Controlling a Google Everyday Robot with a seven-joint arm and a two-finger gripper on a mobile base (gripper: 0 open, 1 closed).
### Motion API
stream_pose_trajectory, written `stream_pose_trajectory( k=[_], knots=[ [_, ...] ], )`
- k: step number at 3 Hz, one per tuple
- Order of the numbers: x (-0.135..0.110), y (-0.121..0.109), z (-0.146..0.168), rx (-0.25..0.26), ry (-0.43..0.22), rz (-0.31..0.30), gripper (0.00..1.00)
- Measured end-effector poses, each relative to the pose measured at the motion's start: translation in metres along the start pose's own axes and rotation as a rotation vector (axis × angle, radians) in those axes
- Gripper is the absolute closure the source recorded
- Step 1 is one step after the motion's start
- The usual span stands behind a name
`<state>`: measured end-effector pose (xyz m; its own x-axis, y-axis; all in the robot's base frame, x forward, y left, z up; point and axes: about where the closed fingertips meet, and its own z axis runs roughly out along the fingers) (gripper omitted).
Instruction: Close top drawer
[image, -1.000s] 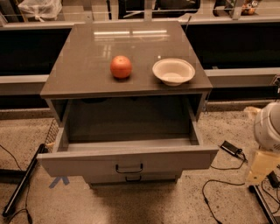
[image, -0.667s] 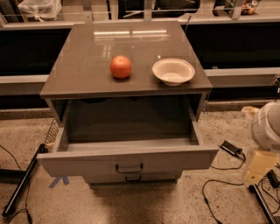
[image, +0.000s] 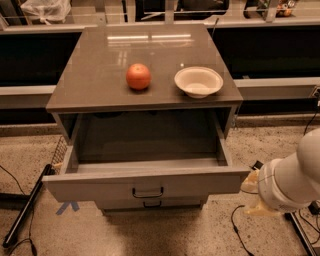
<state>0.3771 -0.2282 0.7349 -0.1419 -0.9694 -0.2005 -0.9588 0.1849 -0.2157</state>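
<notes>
Cabinet top (image: 100, 80) bears apple (image: 138, 76) and bowl (image: 216, 80); top drawer (image: 95, 185) open, gripper (image: 253, 196) by its right corner, state unclear.

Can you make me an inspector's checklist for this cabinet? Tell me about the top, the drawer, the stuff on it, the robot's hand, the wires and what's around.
Surface: cabinet top, grey-brown and shiny, holding two things.
Job's things: top drawer pulled far out; dark handle at the centre of its front; nothing seen inside.
Clutter: round orange-red fruit and white bowl, side by side, not touching.
Grippers: gripper low on the right, beside the drawer's front right corner; whether it touches the drawer cannot be told.
Cables: black cables lie on the floor on both sides.
Surroundings: speckled floor, blue tape mark, lower drawer's handle.
</notes>
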Motion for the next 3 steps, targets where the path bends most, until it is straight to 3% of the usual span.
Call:
stream_pose_trajectory(
  k=[1,2,3],
  knots=[
    [-0.015,0.02,0.022,0.0,-0.049,-0.04,0.78],
    [-0.016,0.021,0.022,0.003,-0.049,-0.043,0.99],
    [-0.039,0.027,0.047,-0.002,-0.09,-0.049,1.0]
  ],
)
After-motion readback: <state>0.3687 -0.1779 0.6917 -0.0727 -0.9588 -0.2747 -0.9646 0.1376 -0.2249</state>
